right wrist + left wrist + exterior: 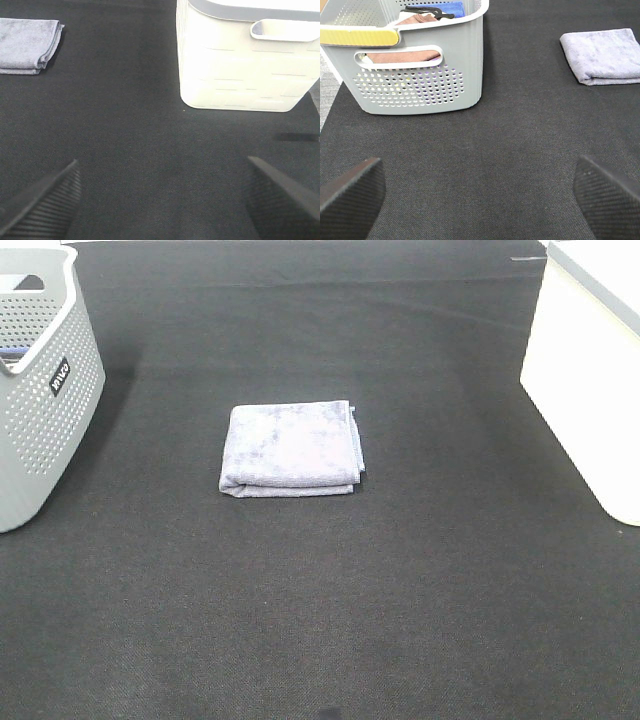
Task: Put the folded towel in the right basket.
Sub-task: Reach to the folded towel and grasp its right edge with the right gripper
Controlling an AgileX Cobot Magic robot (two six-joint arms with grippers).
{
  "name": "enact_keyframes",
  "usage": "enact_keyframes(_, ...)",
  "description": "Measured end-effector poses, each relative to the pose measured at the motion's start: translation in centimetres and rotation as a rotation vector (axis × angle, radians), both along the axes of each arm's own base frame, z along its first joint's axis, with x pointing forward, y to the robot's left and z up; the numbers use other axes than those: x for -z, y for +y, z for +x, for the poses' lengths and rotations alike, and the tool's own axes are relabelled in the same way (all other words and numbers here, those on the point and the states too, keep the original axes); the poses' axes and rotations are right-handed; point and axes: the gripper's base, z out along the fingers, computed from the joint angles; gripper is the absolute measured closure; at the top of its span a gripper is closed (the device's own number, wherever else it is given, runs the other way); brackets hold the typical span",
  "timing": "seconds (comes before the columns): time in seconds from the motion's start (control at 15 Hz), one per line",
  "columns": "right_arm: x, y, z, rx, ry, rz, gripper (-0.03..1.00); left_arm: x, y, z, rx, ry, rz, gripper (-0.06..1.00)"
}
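A folded grey-lilac towel [292,448] lies flat in the middle of the black mat. It also shows in the left wrist view [602,55] and in the right wrist view [27,45]. The right basket [590,360] is white and solid-walled, at the right edge; the right wrist view shows it [247,60] with a handle slot. My left gripper [480,195] is open and empty, well short of the towel. My right gripper [162,200] is open and empty, between towel and white basket but short of both. Neither gripper shows in the high view.
A grey perforated basket [40,380] stands at the left edge; the left wrist view shows it [415,75] holding brown and blue cloths and a black object. The black mat [320,620] spreads all around the towel.
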Motion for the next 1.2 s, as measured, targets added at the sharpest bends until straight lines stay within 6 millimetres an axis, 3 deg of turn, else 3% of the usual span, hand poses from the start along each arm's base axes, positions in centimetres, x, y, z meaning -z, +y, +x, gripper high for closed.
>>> enact_keyframes(1.2,0.0,0.0,0.0,0.0,0.0,0.0,0.14,0.0,0.0,0.0,0.0,0.0,0.0,-0.03)
